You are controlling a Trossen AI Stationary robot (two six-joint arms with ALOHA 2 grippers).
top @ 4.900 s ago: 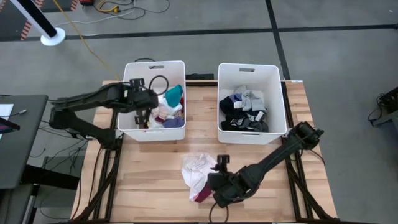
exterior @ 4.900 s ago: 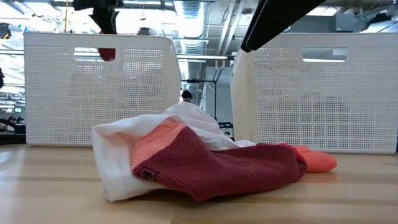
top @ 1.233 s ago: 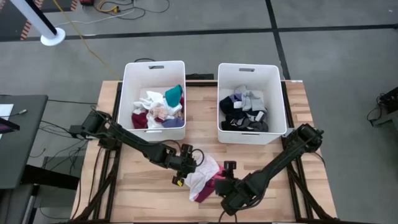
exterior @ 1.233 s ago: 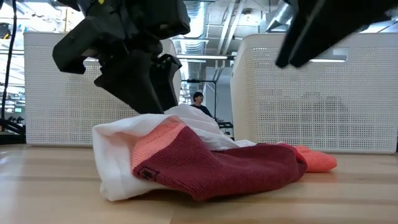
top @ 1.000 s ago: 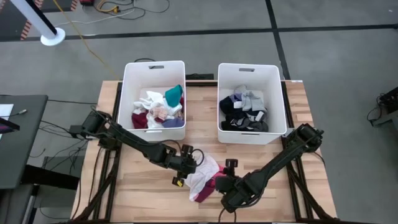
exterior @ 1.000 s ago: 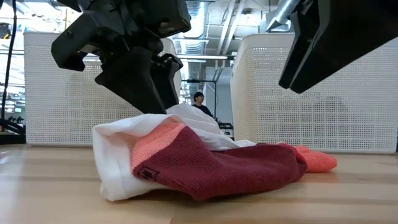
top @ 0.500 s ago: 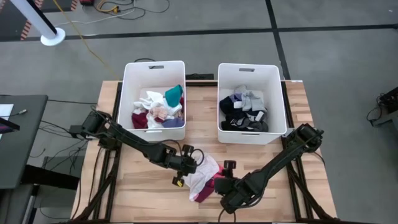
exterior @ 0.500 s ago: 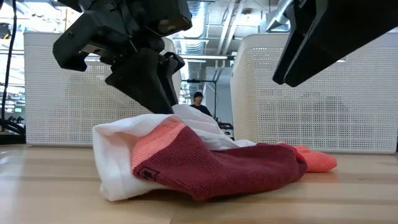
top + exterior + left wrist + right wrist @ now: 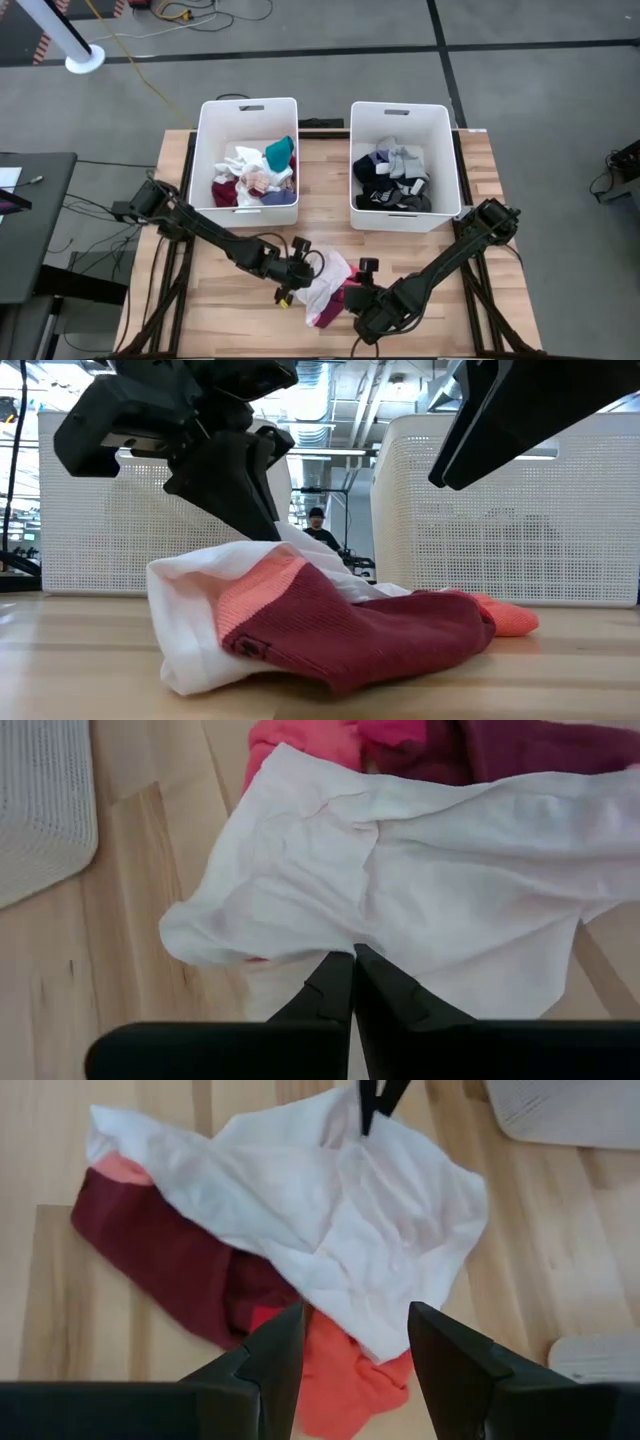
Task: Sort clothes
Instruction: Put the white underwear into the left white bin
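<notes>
While clenched on the white garment (image 9: 420, 910) near the table's (image 9: 240, 305) front edge, left gripper (image 9: 352, 965) pinches its edge. Right gripper (image 9: 347, 1342) spread, hovering over maroon sock (image 9: 170, 1270).

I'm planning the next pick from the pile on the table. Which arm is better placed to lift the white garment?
Left. The left gripper is already pinched shut on the white garment at its edge. The right gripper hovers open above the maroon-and-coral sock, gripping nothing.

High view straight down, low view level, wrist views close
</notes>
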